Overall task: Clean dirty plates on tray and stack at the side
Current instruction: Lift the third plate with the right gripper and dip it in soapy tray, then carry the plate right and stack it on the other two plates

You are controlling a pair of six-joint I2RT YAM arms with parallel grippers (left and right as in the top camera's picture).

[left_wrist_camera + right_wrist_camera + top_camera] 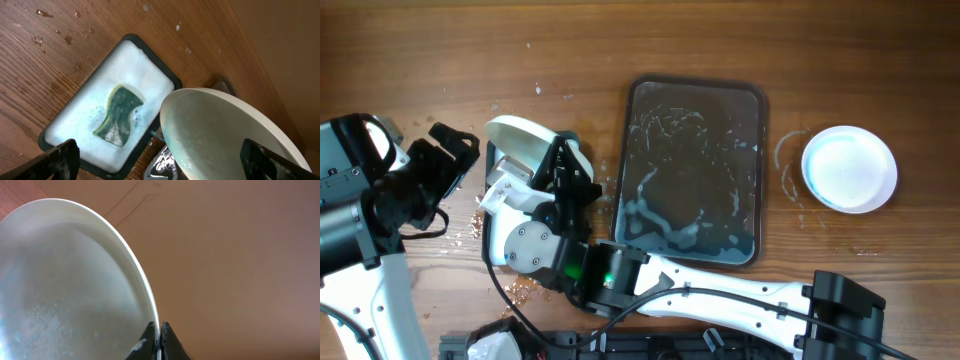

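My right gripper (558, 172) is shut on the rim of a white plate (518, 138) and holds it tilted above the small tray at the left. In the right wrist view the fingers (160, 330) pinch the plate's edge (65, 290), which carries a soapy film. My left gripper (455, 150) is open and empty just left of that plate; its fingers (165, 162) frame the plate (225, 135), which has a pale blue film. The large dark grey tray (750, 110) lies at centre, smeared with suds, with no plates on it. A white plate (850, 168) rests on the table at the right.
A small dark-rimmed tray (150, 60) with white foam and a green sponge (119, 116) lies under the held plate. Water drops and crumbs are scattered on the wooden table (420, 60). The right arm (740, 295) stretches along the front edge.
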